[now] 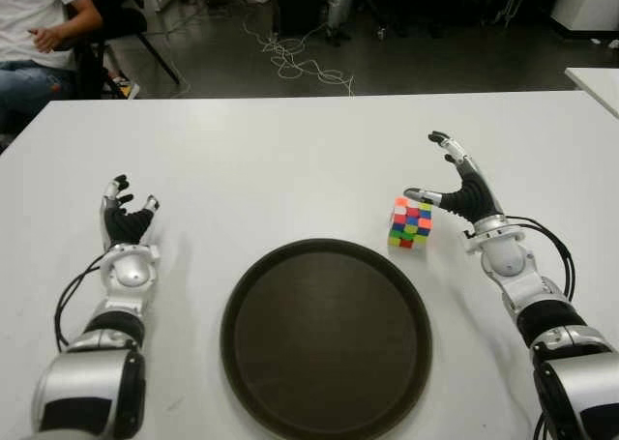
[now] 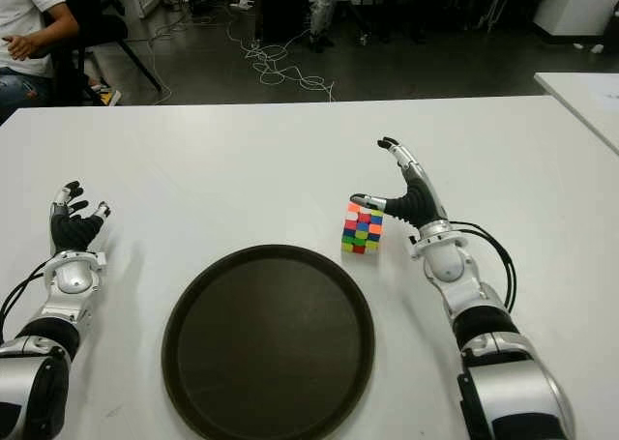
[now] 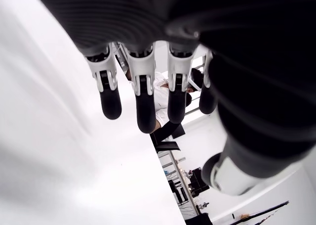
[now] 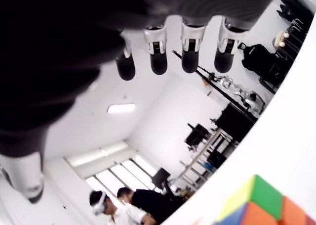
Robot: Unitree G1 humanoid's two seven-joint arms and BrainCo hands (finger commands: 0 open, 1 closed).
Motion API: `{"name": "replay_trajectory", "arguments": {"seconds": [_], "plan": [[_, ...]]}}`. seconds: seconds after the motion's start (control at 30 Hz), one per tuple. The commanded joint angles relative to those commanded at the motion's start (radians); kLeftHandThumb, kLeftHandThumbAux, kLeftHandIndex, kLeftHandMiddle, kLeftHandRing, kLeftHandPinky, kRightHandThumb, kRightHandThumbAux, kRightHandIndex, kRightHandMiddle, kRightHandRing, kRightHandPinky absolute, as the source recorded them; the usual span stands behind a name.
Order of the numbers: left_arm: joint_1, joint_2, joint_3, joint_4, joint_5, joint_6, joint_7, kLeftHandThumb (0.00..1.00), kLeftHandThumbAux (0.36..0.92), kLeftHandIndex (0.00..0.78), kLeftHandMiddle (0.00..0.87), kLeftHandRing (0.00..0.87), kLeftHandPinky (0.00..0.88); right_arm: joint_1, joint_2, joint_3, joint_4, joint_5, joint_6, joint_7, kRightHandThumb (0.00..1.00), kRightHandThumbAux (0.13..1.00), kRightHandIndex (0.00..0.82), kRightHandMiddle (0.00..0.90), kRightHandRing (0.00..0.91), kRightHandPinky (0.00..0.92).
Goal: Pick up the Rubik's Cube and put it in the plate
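The Rubik's Cube [image 1: 410,222] stands on the white table [image 1: 290,160], just beyond the right rim of the round dark plate [image 1: 326,337]. My right hand [image 1: 447,176] is beside the cube on its right, fingers spread, thumb tip reaching toward the cube's top edge; whether it touches I cannot tell. A corner of the cube [image 4: 256,202] shows in the right wrist view, apart from the extended fingers [image 4: 190,57]. My left hand [image 1: 127,211] shows at the table's left, well away from the plate, fingers relaxed and holding nothing.
A seated person [image 1: 39,34] is past the table's far left corner. Cables [image 1: 290,58] lie on the floor behind the table. A second white table's corner [image 1: 595,82] shows at the right.
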Motion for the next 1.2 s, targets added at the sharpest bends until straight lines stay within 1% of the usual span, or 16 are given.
{"name": "replay_trajectory", "arguments": {"seconds": [0.2, 0.4, 0.6, 0.7, 0.8, 0.93, 1.07, 1.2], "plan": [[0.001, 0.000, -0.002, -0.001, 0.002, -0.004, -0.001, 0.061, 0.734, 0.137, 0.161, 0.156, 0.141, -0.002, -0.013, 0.014, -0.009, -0.013, 0.012, 0.017, 0.000, 0.547, 0.044, 0.024, 0.047, 0.123], [0.002, 0.000, -0.004, -0.003, 0.005, -0.007, 0.000, 0.050, 0.732, 0.141, 0.161, 0.157, 0.137, -0.003, -0.024, 0.030, -0.020, -0.024, 0.024, 0.020, 0.000, 0.561, 0.042, 0.030, 0.068, 0.177], [0.003, -0.003, -0.007, -0.005, 0.007, -0.007, 0.007, 0.031, 0.721, 0.144, 0.165, 0.153, 0.110, -0.001, -0.036, 0.044, -0.032, -0.042, 0.034, 0.013, 0.000, 0.551, 0.027, 0.014, 0.055, 0.164], [0.003, -0.004, -0.009, -0.006, 0.008, -0.007, 0.012, 0.033, 0.723, 0.148, 0.162, 0.146, 0.095, 0.000, -0.040, 0.048, -0.038, -0.048, 0.040, 0.009, 0.000, 0.559, 0.026, 0.029, 0.079, 0.205], [0.003, -0.005, -0.010, -0.006, 0.009, -0.005, 0.016, 0.033, 0.724, 0.149, 0.158, 0.141, 0.093, 0.001, -0.044, 0.051, -0.043, -0.049, 0.043, 0.010, 0.000, 0.568, 0.027, 0.041, 0.096, 0.224], [0.002, -0.008, -0.010, -0.007, 0.008, -0.002, 0.020, 0.024, 0.716, 0.135, 0.143, 0.130, 0.084, 0.003, -0.053, 0.059, -0.051, -0.058, 0.057, 0.008, 0.000, 0.577, 0.027, 0.051, 0.106, 0.220], [0.002, -0.011, -0.012, -0.009, 0.009, -0.002, 0.026, 0.021, 0.716, 0.129, 0.136, 0.126, 0.088, 0.004, -0.061, 0.069, -0.059, -0.073, 0.075, 0.002, 0.000, 0.595, 0.024, 0.068, 0.121, 0.238], [0.002, -0.011, -0.017, -0.010, 0.015, 0.002, 0.036, 0.021, 0.713, 0.130, 0.133, 0.120, 0.079, 0.005, -0.071, 0.081, -0.069, -0.089, 0.093, 0.007, 0.000, 0.575, 0.025, 0.084, 0.133, 0.238]]}}
